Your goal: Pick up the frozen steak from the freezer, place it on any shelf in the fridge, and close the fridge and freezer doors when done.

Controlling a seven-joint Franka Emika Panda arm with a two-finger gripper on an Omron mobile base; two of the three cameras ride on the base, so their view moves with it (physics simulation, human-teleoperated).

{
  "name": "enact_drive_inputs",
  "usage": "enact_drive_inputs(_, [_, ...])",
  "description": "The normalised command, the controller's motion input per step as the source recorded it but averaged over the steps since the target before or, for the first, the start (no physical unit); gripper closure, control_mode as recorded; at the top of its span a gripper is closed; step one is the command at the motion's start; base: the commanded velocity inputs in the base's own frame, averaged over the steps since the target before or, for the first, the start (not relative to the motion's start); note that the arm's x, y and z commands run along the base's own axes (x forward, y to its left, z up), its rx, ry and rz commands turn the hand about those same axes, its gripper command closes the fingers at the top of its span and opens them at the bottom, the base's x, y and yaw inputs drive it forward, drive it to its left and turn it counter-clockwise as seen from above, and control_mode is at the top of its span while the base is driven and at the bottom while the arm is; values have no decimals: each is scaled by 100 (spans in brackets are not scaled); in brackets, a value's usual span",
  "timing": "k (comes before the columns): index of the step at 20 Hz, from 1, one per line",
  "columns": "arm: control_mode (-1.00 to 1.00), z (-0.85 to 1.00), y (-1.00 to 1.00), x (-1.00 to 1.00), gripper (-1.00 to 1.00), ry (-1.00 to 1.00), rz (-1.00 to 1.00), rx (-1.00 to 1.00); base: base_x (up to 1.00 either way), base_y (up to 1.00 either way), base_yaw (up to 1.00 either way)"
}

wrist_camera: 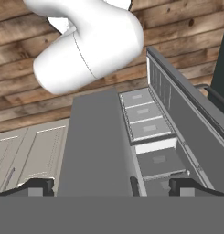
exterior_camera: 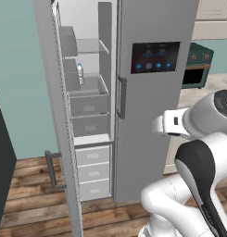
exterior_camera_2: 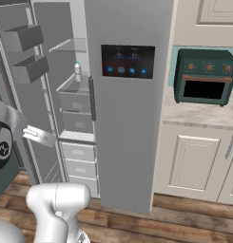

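The hand (wrist_camera: 111, 185) is standing wide, holding nothing, facing the fridge door (wrist_camera: 95, 141). The freezer (exterior_camera: 89, 106) is standing open, a bottle (exterior_camera: 80, 73) sitting inside.

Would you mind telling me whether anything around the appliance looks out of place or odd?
Nothing is spilled or damaged. The freezer door stands wide open while the fridge door is shut; a clear bottle stands upright inside.

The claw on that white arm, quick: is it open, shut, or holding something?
Gripper: open, jaws wide apart and nothing between them; it faces the tall grey freezer, whose narrow door stands open.
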Motion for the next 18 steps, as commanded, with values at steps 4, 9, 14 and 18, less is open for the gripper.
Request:
enact_drive_inputs(4, [-100, 0, 0, -19, -100, -4, 2, 0, 0, 0, 0])
enact_drive_inputs(9, [-100, 0, 10, -15, -100, -9, 1, 0, 0, 0, 0])
enact_drive_inputs(14, [-100, 0, 14, -10, -100, -8, 0, 0, 0, 0, 0])
enact_drive_inputs(18, [-100, 0, 10, -1, -100, -4, 0, 0, 0, 0, 0])
